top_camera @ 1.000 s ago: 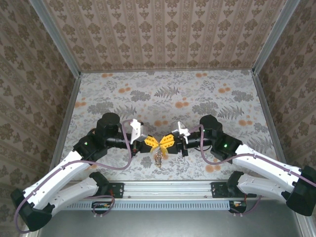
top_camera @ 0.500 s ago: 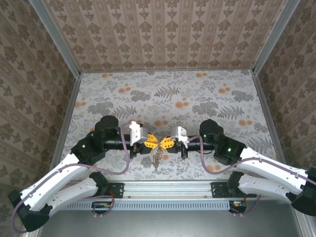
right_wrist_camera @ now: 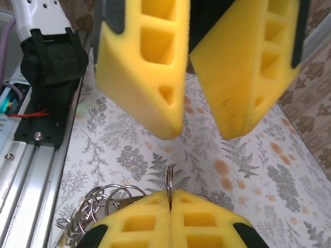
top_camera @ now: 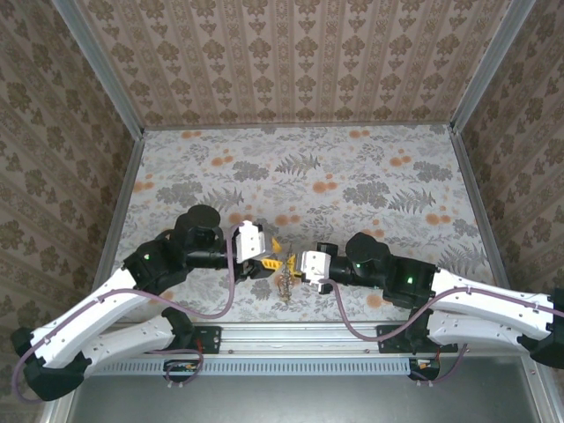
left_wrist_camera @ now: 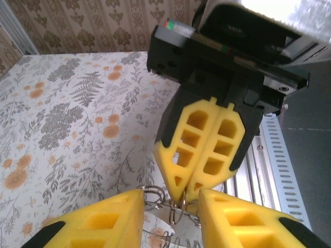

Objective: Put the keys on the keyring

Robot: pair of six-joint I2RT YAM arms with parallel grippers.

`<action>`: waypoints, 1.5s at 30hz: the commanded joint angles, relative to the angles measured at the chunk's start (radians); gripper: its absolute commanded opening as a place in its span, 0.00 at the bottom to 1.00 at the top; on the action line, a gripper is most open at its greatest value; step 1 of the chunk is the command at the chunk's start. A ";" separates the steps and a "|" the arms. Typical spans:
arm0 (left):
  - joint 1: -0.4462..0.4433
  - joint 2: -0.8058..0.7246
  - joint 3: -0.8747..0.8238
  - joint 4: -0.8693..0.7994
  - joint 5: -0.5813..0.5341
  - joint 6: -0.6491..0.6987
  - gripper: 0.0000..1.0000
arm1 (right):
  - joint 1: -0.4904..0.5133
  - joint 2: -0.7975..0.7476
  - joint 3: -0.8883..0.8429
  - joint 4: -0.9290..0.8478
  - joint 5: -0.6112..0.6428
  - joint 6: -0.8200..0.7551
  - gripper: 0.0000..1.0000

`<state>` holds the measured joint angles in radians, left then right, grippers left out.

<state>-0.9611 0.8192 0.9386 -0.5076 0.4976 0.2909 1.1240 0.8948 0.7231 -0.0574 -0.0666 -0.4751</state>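
1. The keyring is pinched edge-on between the closed pads of the right gripper, its loops dangling below.
2. The left gripper is held parted and empty, just opposite.
3. The step is judged to be presenting the ring; next, a key must be gripped and threaded.

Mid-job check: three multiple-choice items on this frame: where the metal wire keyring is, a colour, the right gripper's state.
1. The keyring, a bunch of thin metal wire rings, is: A) by the far wall; B) central, by the near edge of the floral table; C) by the left wall.
2. The foam finger pads are: A) yellow; B) blue; C) green.
3. The right gripper is: A) wide open; B) shut empty; C) shut on a ring.
B: the top view shows it there. A: both wrist views show it. C: a ring's edge sticks out between its closed pads.
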 commanded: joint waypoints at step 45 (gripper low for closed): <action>-0.024 -0.109 -0.090 0.177 0.100 -0.024 0.00 | 0.046 -0.046 0.067 0.015 -0.029 0.026 0.22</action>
<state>-0.9958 0.7181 0.8585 -0.4278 0.5339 0.3023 1.1778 0.8810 0.7910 -0.0788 -0.0479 -0.4820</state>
